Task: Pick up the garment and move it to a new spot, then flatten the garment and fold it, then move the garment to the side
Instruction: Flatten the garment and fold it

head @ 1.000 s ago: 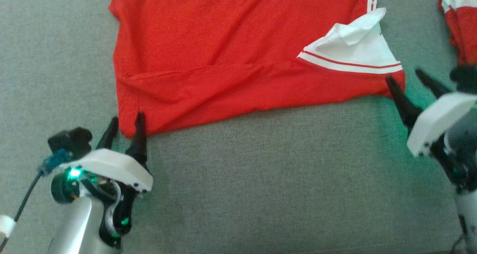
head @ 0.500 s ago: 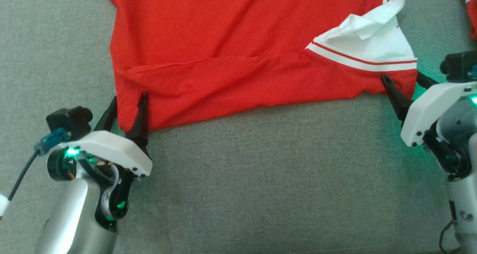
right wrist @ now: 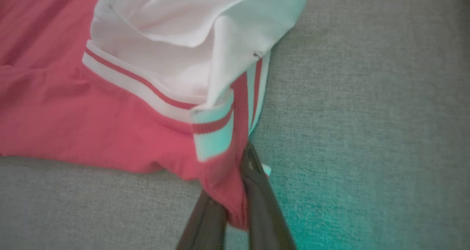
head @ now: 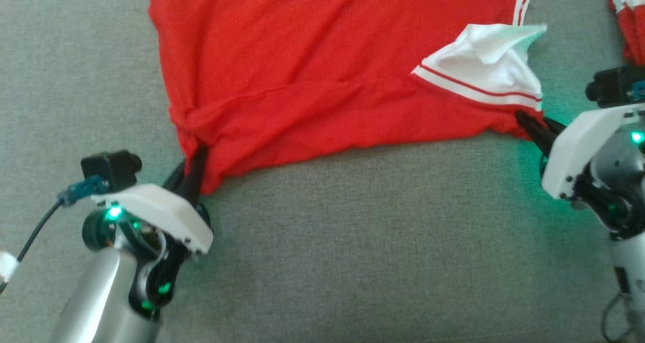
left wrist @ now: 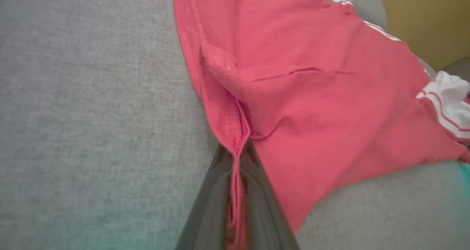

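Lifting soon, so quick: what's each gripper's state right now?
Left gripper: shut on the garment, near left corner.
Right gripper: shut on the garment, near right corner.

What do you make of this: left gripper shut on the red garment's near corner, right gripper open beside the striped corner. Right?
Not quite: the right gripper is shut on the garment too, pinching its striped corner, as the right wrist view shows. The left gripper is indeed shut on the near corner.
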You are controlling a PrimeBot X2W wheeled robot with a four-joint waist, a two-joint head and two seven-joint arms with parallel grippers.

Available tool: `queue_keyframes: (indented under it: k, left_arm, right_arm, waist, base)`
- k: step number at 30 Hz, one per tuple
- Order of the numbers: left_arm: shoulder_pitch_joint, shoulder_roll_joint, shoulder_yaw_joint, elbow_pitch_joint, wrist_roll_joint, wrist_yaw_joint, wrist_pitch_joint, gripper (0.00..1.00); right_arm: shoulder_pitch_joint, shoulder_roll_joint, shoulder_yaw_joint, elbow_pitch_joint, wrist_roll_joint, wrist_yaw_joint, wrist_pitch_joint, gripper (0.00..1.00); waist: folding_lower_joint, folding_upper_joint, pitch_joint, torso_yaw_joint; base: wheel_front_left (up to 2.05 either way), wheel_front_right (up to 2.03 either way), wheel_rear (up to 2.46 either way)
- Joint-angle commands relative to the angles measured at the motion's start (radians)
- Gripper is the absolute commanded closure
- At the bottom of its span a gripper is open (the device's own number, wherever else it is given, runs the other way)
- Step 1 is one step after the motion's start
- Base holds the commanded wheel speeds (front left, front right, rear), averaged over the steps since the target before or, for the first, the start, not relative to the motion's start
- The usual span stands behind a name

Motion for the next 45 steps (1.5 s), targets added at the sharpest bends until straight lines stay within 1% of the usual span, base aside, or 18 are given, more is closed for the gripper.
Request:
queue_keyframes:
  k: [1,6,9,12,13,14,15,16,17,21,25,26,28,30,34,38,41,45]
  left_arm:
    - [0.046,0.04,0.029,-0.037,-0.016,-0.011,0.021,1.0]
    - [0.161,0.082,0.071,-0.204,-0.096,-0.026,0.059,1.0]
    - [0.268,0.1,0.085,-0.324,-0.146,-0.021,0.089,1.0]
    - [0.377,0.111,0.082,-0.402,-0.152,-0.003,0.097,1.0]
    - [0.411,0.105,0.072,-0.415,-0.153,0.002,0.095,1.0]
    - [0.44,0.096,0.062,-0.424,-0.156,0.006,0.091,1.0]
    - [0.462,0.086,0.055,-0.428,-0.155,0.011,0.082,1.0]
    - [0.476,0.079,0.049,-0.429,-0.149,0.014,0.072,0.48]
    - [0.485,0.074,0.044,-0.425,-0.139,0.018,0.061,0.0]
    - [0.472,0.07,0.044,-0.415,-0.091,0.033,0.026,0.0]
    - [0.414,0.122,0.087,-0.427,-0.031,0.057,0.025,0.0]
    - [0.414,0.122,0.087,-0.427,-0.031,0.057,0.025,0.0]
    - [0.337,0.154,0.115,-0.422,0.022,0.074,0.02,0.0]
    - [0.233,0.146,0.125,-0.4,0.038,0.086,0.016,0.0]
    - [0.021,0.103,0.083,-0.292,0.074,0.086,0.018,0.0]
    - [-0.11,0.053,0.01,-0.15,0.107,0.068,0.027,0.0]
    - [-0.164,0.022,-0.026,-0.072,0.108,0.047,0.028,0.0]
    - [-0.205,-0.001,-0.059,-0.009,0.105,0.019,0.031,0.0]
  right_arm:
    - [0.035,-0.046,-0.001,-0.048,0.027,0.008,0.016,1.0]
    - [0.143,-0.152,-0.052,-0.153,0.143,0.008,0.104,1.0]
    - [0.247,-0.216,-0.096,-0.229,0.216,0.008,0.184,1.0]
    - [0.357,-0.262,-0.133,-0.289,0.254,0.008,0.241,1.0]
    - [0.385,-0.27,-0.143,-0.302,0.254,0.008,0.247,0.85]
    - [0.408,-0.277,-0.149,-0.313,0.247,0.008,0.246,0.5]
    - [0.428,-0.285,-0.151,-0.318,0.23,0.008,0.244,0.0]
    - [0.444,-0.293,-0.148,-0.325,0.213,0.008,0.24,0.0]
    - [0.455,-0.291,-0.148,-0.329,0.203,0.008,0.234,0.0]
    - [0.453,-0.29,-0.17,-0.377,0.187,0.008,0.211,0.0]
    - [0.365,-0.324,-0.213,-0.462,0.199,0.008,0.214,0.0]
    - [0.365,-0.324,-0.213,-0.462,0.199,0.008,0.214,0.0]
    - [0.275,-0.336,-0.213,-0.487,0.19,0.008,0.217,0.0]
    - [0.152,-0.324,-0.185,-0.475,0.154,0.008,0.201,0.0]
    - [-0.093,-0.243,-0.066,-0.321,0.016,0.008,0.164,0.0]
    - [-0.252,-0.166,0.035,-0.116,-0.087,0.008,0.107,0.0]
    - [-0.324,-0.13,0.056,0.021,-0.126,0.008,0.056,0.0]
    - [-0.387,-0.116,0.064,0.151,-0.172,0.008,-0.007,0.0]
  waist:
    - [-0.0001,0.0,-0.019,0.005]
    - [-0.0001,0.0,-0.052,0.009]
    - [-0.0001,0.0,-0.061,0.009]
    - [-0.0001,0.0,-0.062,0.008]
    - [-0.0001,0.0,-0.062,0.006]
    - [-0.0001,0.0,-0.06,0.006]
    - [-0.0001,0.0,-0.058,0.006]
    - [-0.0001,0.0,-0.057,0.008]
    - [-0.0001,0.0,-0.056,0.01]
    - [-0.0001,0.0,-0.054,0.02]
    - [-0.0001,0.0,-0.031,0.026]
    - [-0.0001,0.0,-0.031,0.026]
    - [-0.0001,0.0,-0.006,0.033]
    - [-0.0001,0.0,0.023,0.043]
    - [-0.0001,0.0,0.074,0.071]
    - [-0.0001,0.0,0.088,0.104]
    - [-0.0001,0.0,0.09,0.126]
    - [-0.0001,0.0,0.093,0.145]
  base:
    - [0.0,0.0,0.0]
    - [0.0,0.0,0.0]
    - [0.0,0.0,0.0]
    - [0.0,0.0,0.0]
    - [0.0,0.0,0.0]
    - [0.0,0.0,0.0]
    - [0.0,0.0,0.0]
    - [0.0,0.0,0.0]
    - [0.0,0.0,0.0]
    - [0.0,0.0,0.0]
    - [0.0,0.0,0.0]
    - [0.0,0.0,0.0]
    - [0.0,0.0,0.0]
    - [0.0,0.0,0.0]
    - [0.0,0.0,0.0]
    - [0.0,0.0,0.0]
    - [0.0,0.0,0.0]
    - [0.0,0.0,0.0]
